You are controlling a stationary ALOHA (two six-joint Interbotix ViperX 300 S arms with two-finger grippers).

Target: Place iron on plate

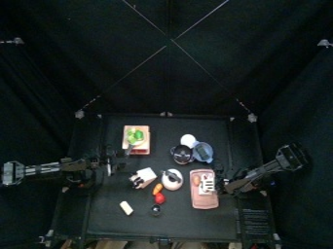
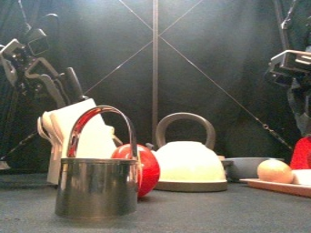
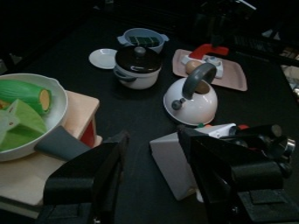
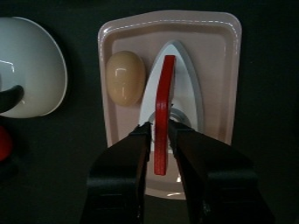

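Small white toy iron with red handle (image 4: pixel 166 94) lying flat on salmon-pink oblong plate (image 4: pixel 222 52), beside a tan egg (image 4: pixel 122 75); right gripper (image 4: pixel 165 140) straddling the red handle, jaws parted, not clamping; probably light, rigid, slick plastic; best taken across the narrow handle; left gripper (image 3: pixel 158 179) wide apart, empty, well away from plate.

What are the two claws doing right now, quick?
Left gripper: open, holding nothing.
Right gripper: open astride the iron's red handle; the iron sits on the pink plate.
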